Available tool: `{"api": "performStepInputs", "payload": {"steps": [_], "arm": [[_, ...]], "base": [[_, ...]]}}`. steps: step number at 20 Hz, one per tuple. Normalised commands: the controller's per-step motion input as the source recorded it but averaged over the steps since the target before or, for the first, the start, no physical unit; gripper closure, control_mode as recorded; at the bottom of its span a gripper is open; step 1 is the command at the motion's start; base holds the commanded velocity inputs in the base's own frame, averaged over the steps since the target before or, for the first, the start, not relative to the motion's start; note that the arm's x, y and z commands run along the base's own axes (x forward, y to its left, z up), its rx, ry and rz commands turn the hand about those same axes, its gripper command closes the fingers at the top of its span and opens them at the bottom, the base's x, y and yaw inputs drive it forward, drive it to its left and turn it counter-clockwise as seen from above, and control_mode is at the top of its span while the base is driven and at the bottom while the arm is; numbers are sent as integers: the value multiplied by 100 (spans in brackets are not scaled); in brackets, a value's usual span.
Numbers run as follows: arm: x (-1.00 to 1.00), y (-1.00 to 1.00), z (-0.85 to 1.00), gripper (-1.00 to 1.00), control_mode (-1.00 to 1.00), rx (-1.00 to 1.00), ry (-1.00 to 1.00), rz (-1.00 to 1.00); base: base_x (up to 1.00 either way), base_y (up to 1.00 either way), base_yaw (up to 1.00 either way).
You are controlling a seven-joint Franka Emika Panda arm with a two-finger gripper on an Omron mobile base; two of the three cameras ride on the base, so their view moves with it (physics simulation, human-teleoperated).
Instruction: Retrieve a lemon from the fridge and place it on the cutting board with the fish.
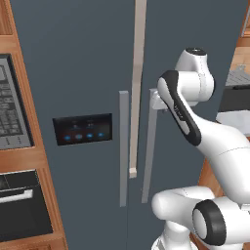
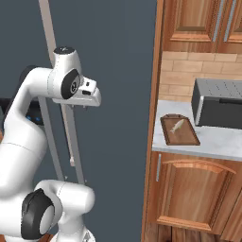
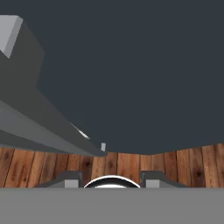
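The fridge [image 1: 73, 58] [image 2: 113, 71] fills the view ahead, and both of its dark blue-grey doors look shut. My hand [image 1: 156, 100] [image 2: 90, 97] hangs at the top of the right door's grey handle [image 1: 148, 156] [image 2: 71, 142], pointing down along the door. In the hand view the gripper [image 3: 111, 180] is open, with nothing between its tips. The handle [image 3: 26, 113] passes on their left. The cutting board [image 2: 186, 137] lies on the counter to the right, with the pale fish [image 2: 177, 126] on it. The lemon is hidden.
A pale beige strip [image 1: 138, 73] runs down between the doors. The left door has a black panel with blue lights [image 1: 83, 129]. A wall oven in wooden cabinetry [image 1: 14, 205] stands to the left. A grey appliance [image 2: 217, 108] sits on the counter [image 2: 212, 146] behind the board.
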Motion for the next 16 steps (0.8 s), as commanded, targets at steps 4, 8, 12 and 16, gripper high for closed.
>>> {"api": "performStepInputs", "payload": {"steps": [4, 8, 12, 16], "arm": [[0, 0, 0, -100, 100, 0, 0, 0], [0, 0, 0, -100, 100, 0, 0, 0], [0, 0, 0, -100, 100, 0, 0, 0], [0, 0, 0, -100, 100, 0, 0, 0]], "base": [[0, 0, 0], [-13, 17, -1], [-28, 59, -6], [-20, 51, -1]]}}
